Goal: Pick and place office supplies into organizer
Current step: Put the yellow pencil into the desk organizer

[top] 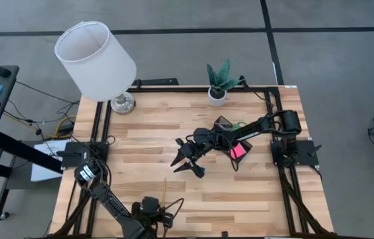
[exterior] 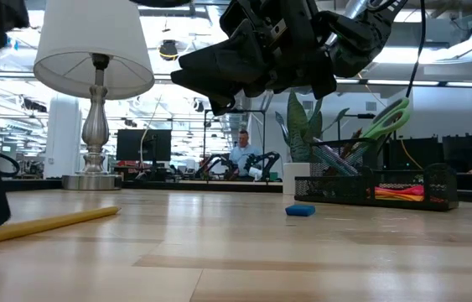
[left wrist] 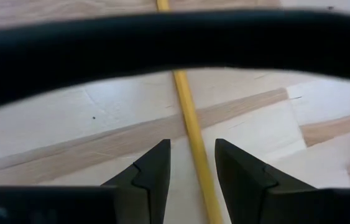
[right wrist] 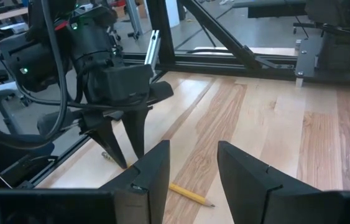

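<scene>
Your left gripper stands low at the high view's bottom centre, jaws apart astride the yellow pencil lying on the bench. Close off-centre and the thin pencil may roll away. Right gripper, mid-frame, hangs apart, empty.

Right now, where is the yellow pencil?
The yellow pencil lies flat on the table near its front edge, left of centre in the high view. The left hand stands over it with its fingers open on either side, far from the organizer.
</scene>
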Robot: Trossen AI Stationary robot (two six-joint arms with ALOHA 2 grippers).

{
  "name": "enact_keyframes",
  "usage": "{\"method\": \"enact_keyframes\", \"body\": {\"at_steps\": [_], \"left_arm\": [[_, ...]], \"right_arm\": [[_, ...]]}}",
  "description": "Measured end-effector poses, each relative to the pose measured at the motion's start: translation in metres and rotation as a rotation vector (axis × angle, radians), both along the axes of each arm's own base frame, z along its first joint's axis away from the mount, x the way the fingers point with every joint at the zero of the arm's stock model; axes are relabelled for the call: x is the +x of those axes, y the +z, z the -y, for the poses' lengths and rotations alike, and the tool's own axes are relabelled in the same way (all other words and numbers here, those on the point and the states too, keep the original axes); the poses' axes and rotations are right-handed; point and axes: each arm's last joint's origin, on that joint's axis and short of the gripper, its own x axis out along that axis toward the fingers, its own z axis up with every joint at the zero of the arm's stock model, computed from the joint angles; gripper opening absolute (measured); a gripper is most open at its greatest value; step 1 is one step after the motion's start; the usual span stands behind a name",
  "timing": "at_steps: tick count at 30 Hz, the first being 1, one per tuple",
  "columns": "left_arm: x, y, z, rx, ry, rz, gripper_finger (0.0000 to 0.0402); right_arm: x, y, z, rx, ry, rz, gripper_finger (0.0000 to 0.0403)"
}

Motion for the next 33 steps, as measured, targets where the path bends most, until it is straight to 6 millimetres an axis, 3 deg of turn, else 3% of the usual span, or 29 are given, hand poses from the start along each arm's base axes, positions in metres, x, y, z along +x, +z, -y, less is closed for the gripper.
{"method": "enact_keyframes", "body": {"at_steps": [18, 33], "left_arm": [[0.012, 0.000, -0.011, 0.009, -0.129, -0.150, 0.0116], [0.008, -0.006, -0.016, 0.168, -0.056, -0.044, 0.0116]], "right_arm": [[0.000, 0.000, 0.000, 0.000, 0.000, 0.000, 0.0127], [0.000, 0.000, 0.000, 0.000, 0.000, 0.000, 0.0127]]}}
